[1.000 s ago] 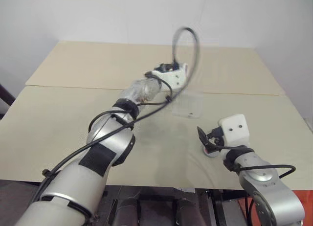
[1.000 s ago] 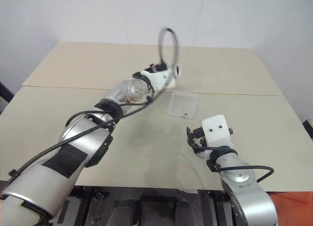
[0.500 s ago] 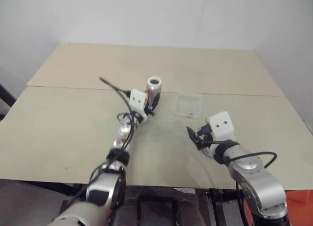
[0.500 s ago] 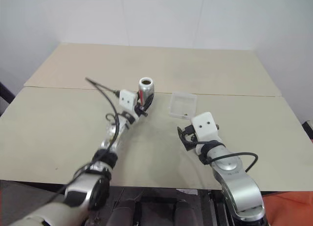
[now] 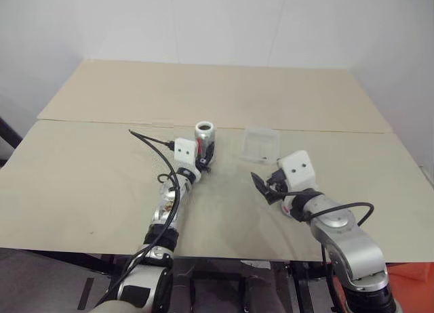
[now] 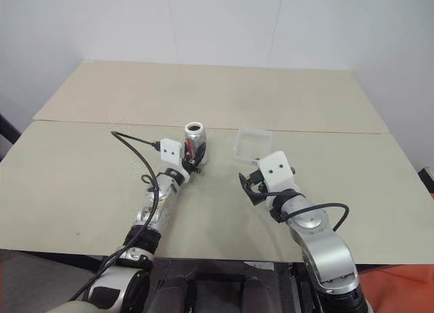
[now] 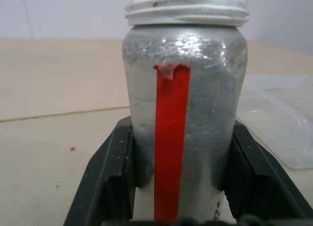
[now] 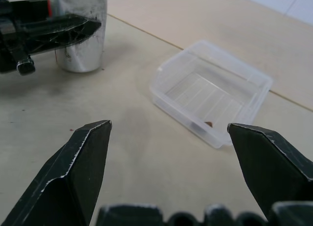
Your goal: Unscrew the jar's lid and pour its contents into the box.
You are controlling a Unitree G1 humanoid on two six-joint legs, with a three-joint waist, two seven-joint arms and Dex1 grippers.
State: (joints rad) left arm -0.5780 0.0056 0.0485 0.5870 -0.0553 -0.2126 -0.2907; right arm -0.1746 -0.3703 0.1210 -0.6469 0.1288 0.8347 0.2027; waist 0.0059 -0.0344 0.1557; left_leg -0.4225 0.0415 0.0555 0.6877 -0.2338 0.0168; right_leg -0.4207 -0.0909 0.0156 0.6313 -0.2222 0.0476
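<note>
Jar [image 7: 183, 108] upright on table [image 5: 95, 171], lid off, threaded mouth bare, clamped between left gripper [image 5: 205, 154] fingers. Right gripper [image 8: 168, 162] spread wide, holding nothing, hovering near table. Box [image 8: 211, 91] just ahead of it, beside jar, small speck inside.

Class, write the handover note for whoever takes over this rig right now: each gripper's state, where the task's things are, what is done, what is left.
Left gripper: shut on the jar, which stands upright on the table, lid off, threaded mouth open.
Right gripper: open, holding nothing, pointing toward the box.
The box sits on the table beside the jar, apart from it; one small dark speck lies inside.
Done: lid unscrewed.
Left: whether the jar has been emptied cannot be told; check it and pour any remainder into the box.
</note>
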